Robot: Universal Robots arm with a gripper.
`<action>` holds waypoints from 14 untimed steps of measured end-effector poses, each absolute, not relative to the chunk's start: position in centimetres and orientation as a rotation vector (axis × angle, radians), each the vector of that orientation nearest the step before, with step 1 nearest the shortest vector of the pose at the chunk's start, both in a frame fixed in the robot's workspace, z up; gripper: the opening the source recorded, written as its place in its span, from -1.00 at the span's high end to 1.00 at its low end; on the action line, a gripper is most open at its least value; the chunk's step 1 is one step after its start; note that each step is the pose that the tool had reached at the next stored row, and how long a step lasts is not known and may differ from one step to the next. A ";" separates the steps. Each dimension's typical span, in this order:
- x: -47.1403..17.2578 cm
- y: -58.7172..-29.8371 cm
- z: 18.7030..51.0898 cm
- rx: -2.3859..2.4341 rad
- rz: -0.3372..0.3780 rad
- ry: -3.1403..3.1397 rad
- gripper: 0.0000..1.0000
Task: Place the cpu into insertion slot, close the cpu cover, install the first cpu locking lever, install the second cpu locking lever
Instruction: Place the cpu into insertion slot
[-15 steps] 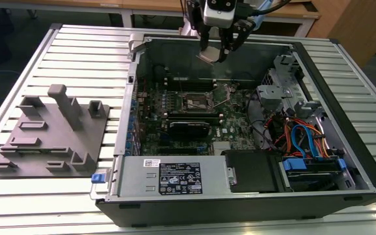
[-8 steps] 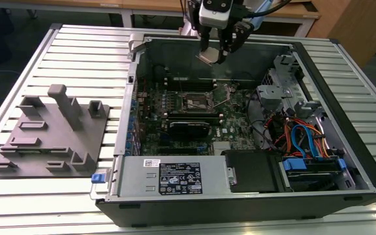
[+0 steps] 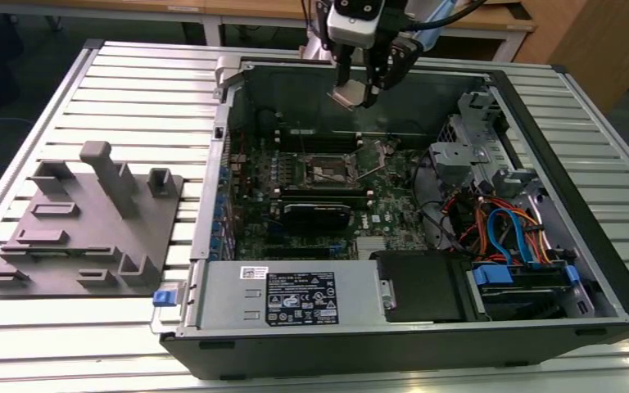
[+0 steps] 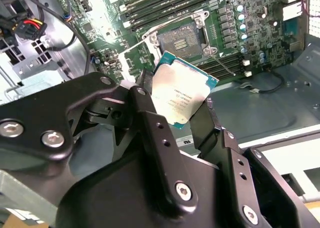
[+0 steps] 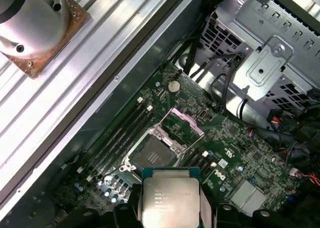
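I see the arm reaching down from the top edge of the exterior view, wrist pointing nearly straight down over the far side of the open black computer case (image 3: 402, 360). The case lies on its side on the silver slatted aluminium desk (image 3: 128, 82).

The black two-fingered end effector (image 3: 359, 92) hangs above the case interior, clear of the green motherboard (image 3: 292, 192) below it. Its fingers are about half open, gripping the cpu (image 3: 347, 97), a small flat square chip with a dull silver-grey metal top. In the second wrist view the end effector (image 4: 177, 107) pinches the chip by two opposite edges, and the cpu (image 4: 182, 95) sits tilted between the fingers rather than level. In the first wrist view the cpu (image 5: 171, 198) shows its metal top between the black fingers (image 5: 127, 210).

The chip is in the air, well apart from the square insertion slot (image 3: 326, 169) on the board. In both wrist views the slot (image 4: 181, 39) (image 5: 152, 153) lies bare, with nothing seated in it. The cpu cover (image 5: 184, 125), a thin silvery metal frame plate, stands swung up beside the slot.

On the exterior view's left, a grey moulded fixture tray (image 3: 85, 237) rests on the desk beside the case.
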State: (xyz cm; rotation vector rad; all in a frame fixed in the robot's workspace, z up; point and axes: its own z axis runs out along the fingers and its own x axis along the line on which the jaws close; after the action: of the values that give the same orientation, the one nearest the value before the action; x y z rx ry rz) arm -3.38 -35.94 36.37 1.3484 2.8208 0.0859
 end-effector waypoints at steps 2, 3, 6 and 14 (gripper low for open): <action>-3.4 -35.9 36.4 1.367 0.085 2.812 -0.07; -3.4 -35.9 36.3 1.377 0.084 2.807 -0.07; -3.4 -35.9 36.3 1.404 0.083 2.794 -0.07; -3.4 -35.9 36.3 1.474 0.078 2.759 -0.07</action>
State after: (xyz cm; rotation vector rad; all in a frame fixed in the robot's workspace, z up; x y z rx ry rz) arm -3.38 -35.94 36.27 1.4735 2.7588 0.0778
